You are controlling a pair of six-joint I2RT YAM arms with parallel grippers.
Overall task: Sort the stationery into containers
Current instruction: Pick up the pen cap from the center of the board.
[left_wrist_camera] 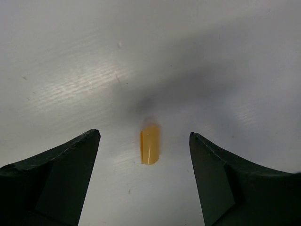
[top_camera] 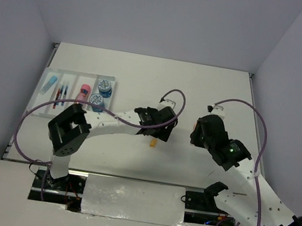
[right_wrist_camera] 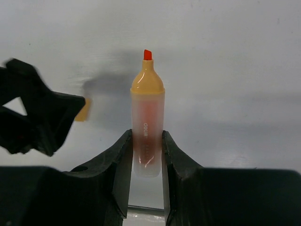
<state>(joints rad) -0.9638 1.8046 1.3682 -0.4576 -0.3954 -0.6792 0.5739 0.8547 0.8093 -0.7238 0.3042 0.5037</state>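
A small orange cap point(left_wrist_camera: 150, 143) lies on the white table, also in the top view point(top_camera: 152, 143) and the right wrist view point(right_wrist_camera: 83, 109). My left gripper point(left_wrist_camera: 145, 141) is open, one finger on each side of the cap, not touching it; it shows in the top view point(top_camera: 156, 134). My right gripper point(right_wrist_camera: 146, 141) is shut on an uncapped orange highlighter point(right_wrist_camera: 147, 115), tip pointing away; in the top view the gripper point(top_camera: 198, 134) is at centre right. The white tray point(top_camera: 53, 109) at left holds two blue-white rolls point(top_camera: 104, 86), a pink cylinder point(top_camera: 83, 92), pens point(top_camera: 60, 92) and a light-blue piece point(top_camera: 50, 83).
The left arm's gripper point(right_wrist_camera: 37, 117) shows at the left of the right wrist view, close to the highlighter. Purple cables point(top_camera: 177, 97) loop over both arms. The table's near edge point(top_camera: 128, 177) lies in front of the arm bases.
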